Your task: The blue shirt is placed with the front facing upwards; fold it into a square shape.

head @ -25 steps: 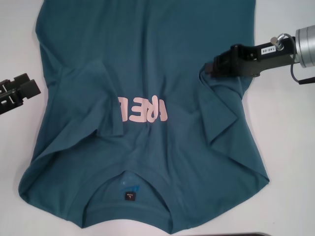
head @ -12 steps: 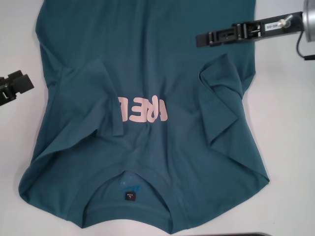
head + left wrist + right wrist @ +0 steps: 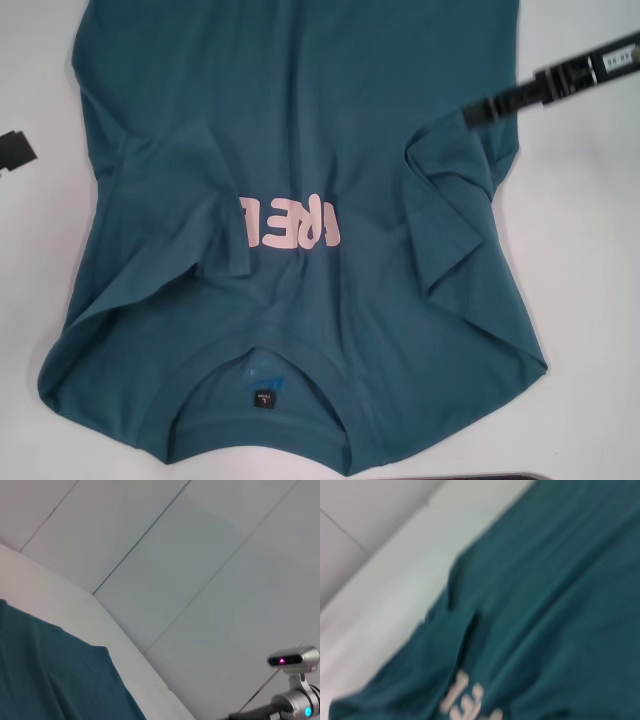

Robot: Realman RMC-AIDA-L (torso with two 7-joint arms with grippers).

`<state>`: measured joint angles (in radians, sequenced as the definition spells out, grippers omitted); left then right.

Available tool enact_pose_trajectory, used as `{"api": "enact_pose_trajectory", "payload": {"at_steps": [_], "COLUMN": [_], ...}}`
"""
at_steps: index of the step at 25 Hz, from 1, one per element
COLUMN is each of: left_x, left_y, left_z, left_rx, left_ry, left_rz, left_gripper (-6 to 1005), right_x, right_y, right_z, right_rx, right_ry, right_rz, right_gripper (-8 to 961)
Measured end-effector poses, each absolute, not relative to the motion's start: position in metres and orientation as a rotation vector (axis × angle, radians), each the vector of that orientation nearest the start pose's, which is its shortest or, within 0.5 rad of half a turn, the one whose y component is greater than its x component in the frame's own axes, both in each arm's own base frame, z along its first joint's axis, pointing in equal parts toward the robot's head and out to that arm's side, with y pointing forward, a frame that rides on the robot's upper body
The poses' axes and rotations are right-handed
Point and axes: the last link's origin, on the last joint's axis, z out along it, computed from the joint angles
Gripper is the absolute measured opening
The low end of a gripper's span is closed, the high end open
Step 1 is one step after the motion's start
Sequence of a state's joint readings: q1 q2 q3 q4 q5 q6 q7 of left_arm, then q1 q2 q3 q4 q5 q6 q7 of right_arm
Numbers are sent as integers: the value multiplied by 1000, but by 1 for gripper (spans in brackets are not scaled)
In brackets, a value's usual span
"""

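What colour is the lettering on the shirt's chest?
Pale pink lettering on the blue shirt, clearest in the head view.

My right gripper (image 3: 480, 110) hangs raised at the far right; my left gripper (image 3: 15, 152) sits at the left edge.

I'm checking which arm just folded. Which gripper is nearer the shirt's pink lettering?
Right. The right gripper hangs over the shirt, beyond the lettering; the left gripper sits off the shirt's side.
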<state>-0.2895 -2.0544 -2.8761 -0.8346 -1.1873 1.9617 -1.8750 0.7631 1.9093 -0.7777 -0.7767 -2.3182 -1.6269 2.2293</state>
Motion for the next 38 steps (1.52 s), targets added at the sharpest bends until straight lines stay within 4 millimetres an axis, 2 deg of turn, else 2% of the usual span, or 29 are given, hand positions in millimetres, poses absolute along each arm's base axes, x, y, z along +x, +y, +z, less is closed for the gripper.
{"api": "enact_pose_trajectory", "payload": {"at_steps": [8,16,23,33,36,38], "left_x": [-319,-320,-320,-318,-318,-318], "left_y": [246,249,250,251,251,251], "left_z": [107,118,124,126,127,127], "left_rx": [-2253,-2184,-2154,-2144,-2140,-2139], "left_ry": [-1382,-1431,-1423,-1418,-1414,-1414], "left_rz": [-1179,-1228,-1267,-1288,-1293,-1293], "left_gripper": [736,736,736,736,736,736], "right_x": [230,230,227,226,217,205], "right_y": [372,367,369,367,366,366], "right_z": [41,20,8,-9,-12,-11], "right_rx": [-2736,-2762,-2760,-2742,-2776,-2827], "right_ry": [1428,1382,1344,1381,1413,1422], "right_rz": [-94,-207,-243,-282,-210,-88], "right_gripper": [733,733,733,733,733,733]}}
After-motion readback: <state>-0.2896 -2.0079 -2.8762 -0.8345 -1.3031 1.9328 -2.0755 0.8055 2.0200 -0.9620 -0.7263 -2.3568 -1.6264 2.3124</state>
